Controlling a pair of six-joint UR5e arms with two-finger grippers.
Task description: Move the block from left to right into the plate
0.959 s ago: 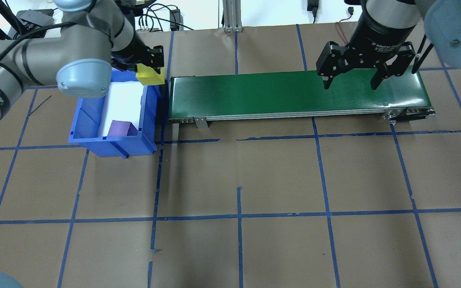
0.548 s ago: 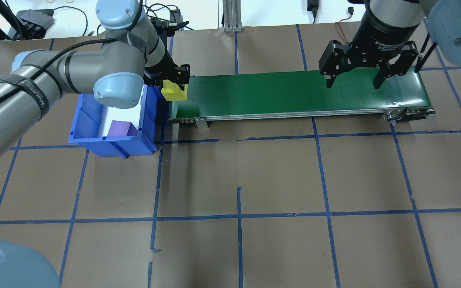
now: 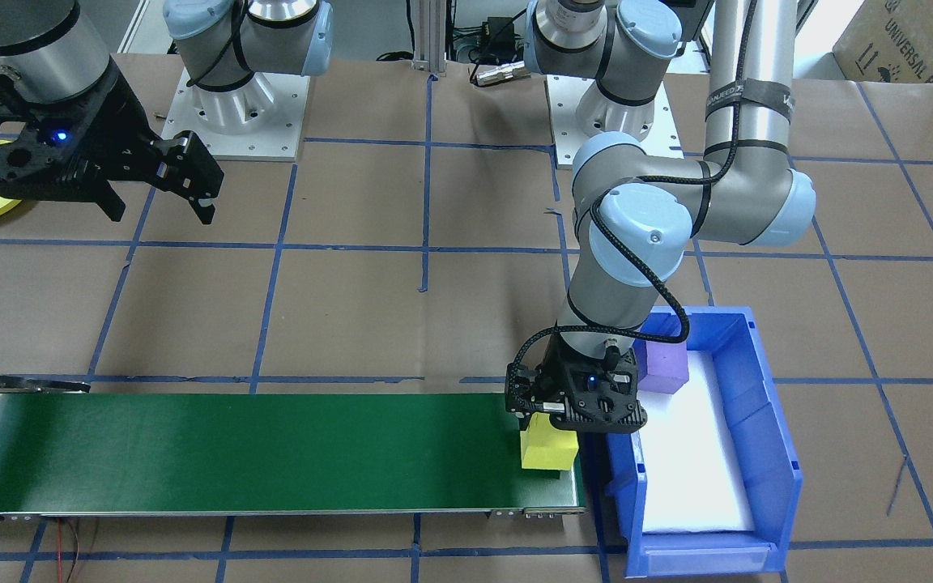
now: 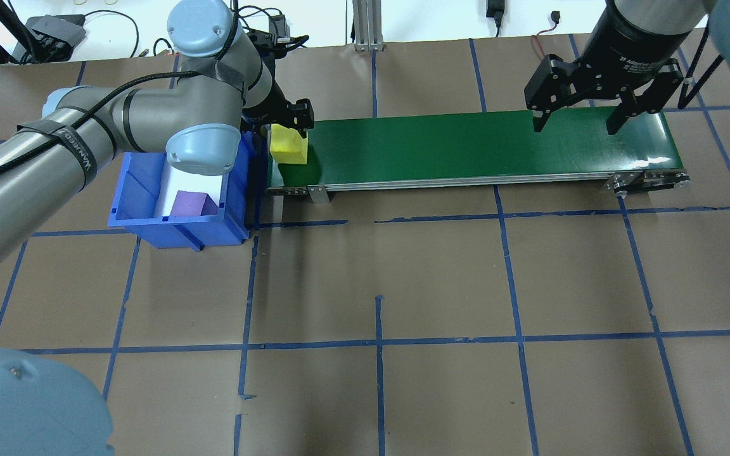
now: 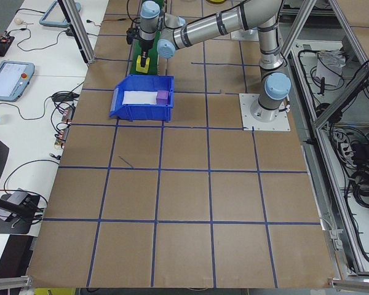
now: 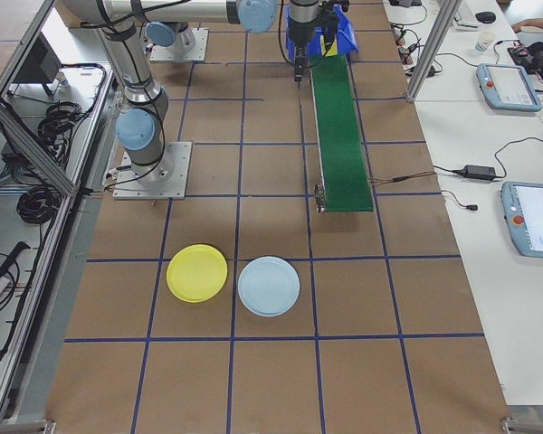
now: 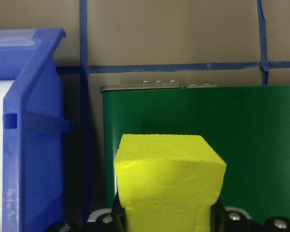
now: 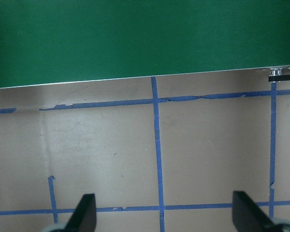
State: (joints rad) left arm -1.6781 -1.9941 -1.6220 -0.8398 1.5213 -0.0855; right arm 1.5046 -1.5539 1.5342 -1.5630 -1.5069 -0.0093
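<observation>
A yellow block hangs at the left end of the green conveyor belt, with my left gripper shut on it. The left wrist view shows the yellow block pinched between the fingers, low over the belt; I cannot tell if it touches. In the front view it is the yellow block under the left gripper. My right gripper stands open and empty above the bare table in front of the belt. The yellow plate lies on the table beyond the belt's right end.
A blue bin with white padding holds a purple block just left of the belt. A light blue plate lies beside the yellow one. Blue tape lines grid the brown table.
My left gripper carried the yellow block rightward from above the bin to the belt's left end. The right gripper drifted a little right and back, still open.
</observation>
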